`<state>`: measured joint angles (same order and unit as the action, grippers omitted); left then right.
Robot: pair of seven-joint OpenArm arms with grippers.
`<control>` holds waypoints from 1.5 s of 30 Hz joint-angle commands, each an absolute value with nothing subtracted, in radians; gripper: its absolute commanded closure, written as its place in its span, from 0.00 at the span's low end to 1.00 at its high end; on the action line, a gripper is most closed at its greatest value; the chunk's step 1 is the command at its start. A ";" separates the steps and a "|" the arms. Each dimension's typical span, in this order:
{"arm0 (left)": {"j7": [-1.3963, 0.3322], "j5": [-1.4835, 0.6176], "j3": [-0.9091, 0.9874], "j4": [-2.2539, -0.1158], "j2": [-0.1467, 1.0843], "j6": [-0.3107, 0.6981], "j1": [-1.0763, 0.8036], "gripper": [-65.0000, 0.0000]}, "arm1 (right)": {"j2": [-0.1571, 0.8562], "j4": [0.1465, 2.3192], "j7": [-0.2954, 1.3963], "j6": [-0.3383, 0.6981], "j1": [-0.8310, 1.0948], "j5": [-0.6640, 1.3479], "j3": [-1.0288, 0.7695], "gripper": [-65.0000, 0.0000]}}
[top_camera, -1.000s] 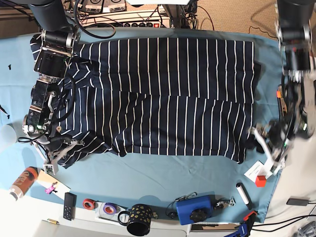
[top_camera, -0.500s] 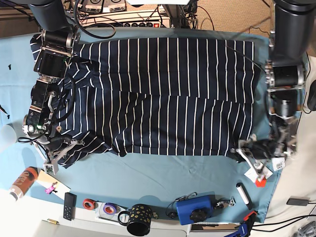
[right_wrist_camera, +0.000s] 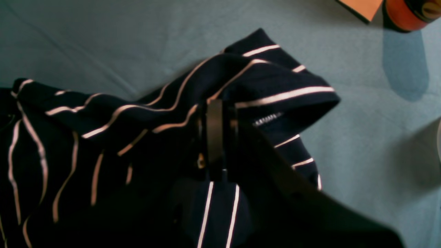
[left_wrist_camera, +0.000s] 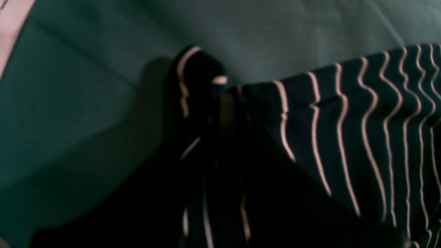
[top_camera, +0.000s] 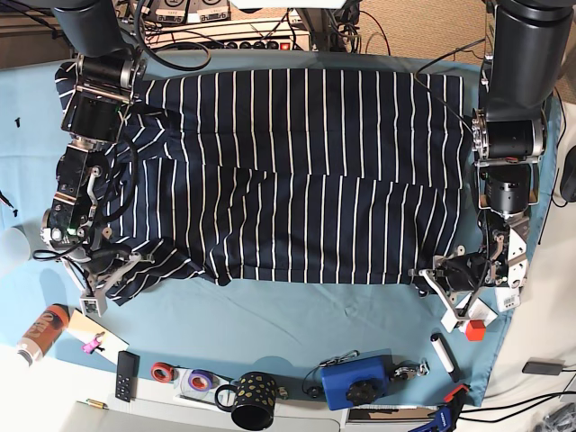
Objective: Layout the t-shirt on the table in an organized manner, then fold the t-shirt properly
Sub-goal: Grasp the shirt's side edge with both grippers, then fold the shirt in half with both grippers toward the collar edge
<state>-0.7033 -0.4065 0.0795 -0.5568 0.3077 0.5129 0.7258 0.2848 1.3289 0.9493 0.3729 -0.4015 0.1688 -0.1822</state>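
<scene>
Shirt (top_camera: 306, 175) spread flat across the bench (top_camera: 288, 319), lower hem facing the clutter of tools. Right end effector (right_wrist_camera: 215, 134) clamped on a bunched sleeve edge. Left end effector (left_wrist_camera: 224, 110) apparently pinched on the opposite hem corner, though dim there and hard to confirm. Both near-side corners gripped, likely for lifting that edge together and folding it over evenly.
</scene>
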 commanded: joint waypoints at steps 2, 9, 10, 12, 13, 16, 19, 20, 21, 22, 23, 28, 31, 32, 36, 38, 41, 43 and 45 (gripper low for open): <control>-0.725 -0.428 0.082 -0.612 0.316 0.520 0.762 1.00 | 0.305 1.348 0.893 0.373 -0.432 0.176 -0.185 1.00; -0.850 -0.476 0.082 -0.759 0.319 0.518 0.762 1.00 | 0.370 1.349 0.884 0.374 -0.433 0.345 -0.258 1.00; -0.863 -0.476 0.082 -0.775 0.319 0.510 0.762 1.00 | 0.378 1.349 0.888 0.380 -0.433 0.355 -0.282 1.00; -0.894 -0.476 0.082 -0.795 0.321 0.490 0.762 1.00 | 0.391 1.349 0.902 0.404 -0.433 0.359 -0.329 1.00; -0.907 -0.476 0.082 -0.803 0.324 0.490 0.762 1.00 | 0.398 1.349 0.910 0.420 -0.433 0.364 -0.351 1.00; -0.945 -0.514 0.082 -0.807 0.348 0.490 0.761 1.00 | 0.422 1.349 0.945 0.450 -0.432 0.429 -0.405 1.00; -1.014 -0.606 0.084 -0.807 0.384 0.491 0.754 1.00 | 0.450 1.349 0.986 0.456 -0.432 0.506 -0.435 1.00; -1.028 -0.632 0.084 -0.807 0.397 0.494 0.749 1.00 | 0.456 1.349 0.994 0.456 -0.432 0.519 -0.442 1.00; -1.040 -0.654 0.084 -0.807 0.410 0.498 0.742 1.00 | 0.463 1.349 1.000 0.456 -0.432 0.530 -0.448 1.00; -1.050 -0.667 0.084 -0.807 0.420 0.498 0.733 1.00 | 0.469 1.352 1.006 0.456 -0.432 0.535 -0.454 1.00; -1.059 -0.677 0.084 -0.809 0.431 0.498 0.724 1.00 | 0.472 1.358 1.017 0.456 -0.432 0.535 -0.459 1.00; -1.136 -0.795 0.141 -0.847 0.450 0.548 0.633 1.00 | 0.476 1.441 1.100 0.466 -0.418 0.584 -0.466 1.00; -1.177 -0.850 0.236 -0.916 0.440 0.551 0.558 1.00 | 0.476 1.498 1.100 0.471 -0.369 0.587 -0.466 1.00; -1.184 -0.858 0.270 -0.949 0.440 0.551 0.533 1.00 | 0.476 1.513 1.101 0.471 -0.350 0.587 -0.467 1.00; -1.253 -0.908 0.405 -1.112 0.440 0.552 0.446 1.00 | 0.476 1.560 1.106 0.466 -0.274 0.587 -0.467 1.00; -1.325 -0.971 0.447 -1.193 0.440 0.564 0.418 1.00 | 0.474 1.593 1.107 0.467 -0.244 0.588 -0.474 1.00; -1.364 -1.026 0.455 -1.294 0.439 0.601 0.378 1.00 | 0.474 1.660 1.119 0.467 -0.209 0.599 -0.486 1.00; -1.365 -1.026 0.454 -1.333 0.429 0.600 0.345 1.00 | 0.474 1.702 1.137 0.467 -0.184 0.603 -0.487 1.00; -1.369 -1.026 0.454 -1.359 0.419 0.599 0.303 1.00 | 0.474 1.733 1.137 0.467 -0.149 0.603 -0.487 1.00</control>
<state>-1.3727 -1.0077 0.4480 -1.3445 0.4019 0.6003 0.2836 0.4492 1.7187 1.1549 0.4683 -0.1329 0.5972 -0.4797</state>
